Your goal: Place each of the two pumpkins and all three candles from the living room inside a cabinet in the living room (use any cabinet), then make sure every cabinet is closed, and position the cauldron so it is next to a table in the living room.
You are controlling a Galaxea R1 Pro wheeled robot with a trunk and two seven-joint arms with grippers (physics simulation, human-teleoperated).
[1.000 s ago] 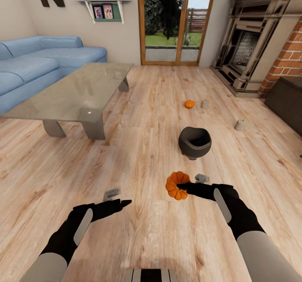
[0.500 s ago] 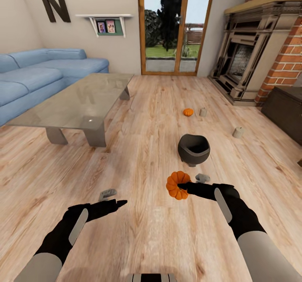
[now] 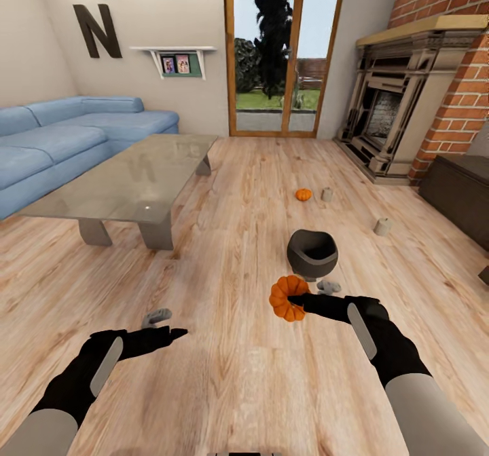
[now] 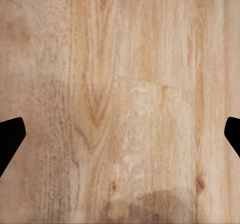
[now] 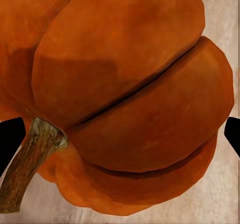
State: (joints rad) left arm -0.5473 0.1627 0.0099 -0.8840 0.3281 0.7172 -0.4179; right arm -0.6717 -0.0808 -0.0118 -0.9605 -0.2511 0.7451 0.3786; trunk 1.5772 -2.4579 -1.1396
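At frame centre, the right gripper [image 3: 293,300] grasps a ribbed orange pumpkin [image 3: 285,298]; a shallow pinch could let it slip. The left gripper [image 3: 178,332] hangs released.

The near pumpkin [image 3: 288,298] sat in the right gripper [image 3: 293,301], just this side of the cauldron [image 3: 312,253] on the floor [image 3: 231,252]. Farther off lay the second pumpkin [image 3: 303,195] with a candle [image 3: 327,195] just to its right; another candle [image 3: 382,226] stood well to the right, near the cabinet [image 3: 458,191] at the right edge. The table [image 3: 129,178] stood far left, the sofa [image 3: 61,137] beyond it. The left gripper [image 3: 178,333] hung near left over bare floor.
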